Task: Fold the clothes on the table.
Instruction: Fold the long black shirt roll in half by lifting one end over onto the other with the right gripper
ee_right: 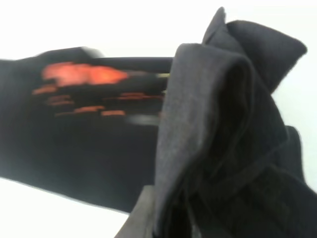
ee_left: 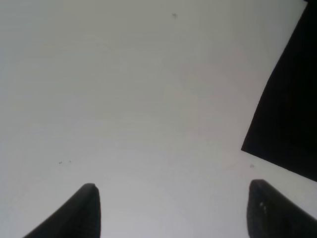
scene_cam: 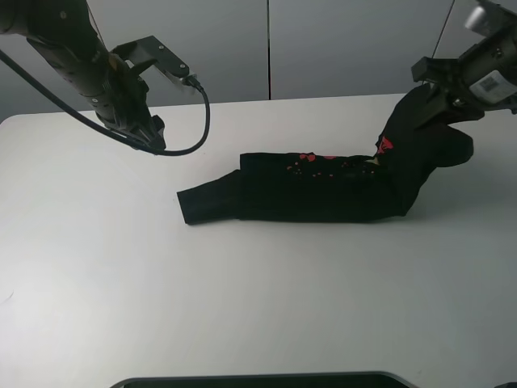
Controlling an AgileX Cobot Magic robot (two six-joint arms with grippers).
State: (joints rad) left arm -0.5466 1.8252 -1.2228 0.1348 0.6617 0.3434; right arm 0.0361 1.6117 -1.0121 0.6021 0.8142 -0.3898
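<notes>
A black garment with red print lies in a long folded strip across the middle of the white table. Its right end is lifted off the table. My right gripper is shut on that raised end; in the right wrist view the bunched black cloth fills much of the right half, and the fingertips show at the bottom edge. My left gripper hangs above the table, left of the garment, open and empty. In the left wrist view its two dark fingertips stand wide apart over bare table, with a corner of the garment at the side.
A black cable loops from the left arm. A dark object's edge shows at the table's front. A grey panelled wall stands behind the table.
</notes>
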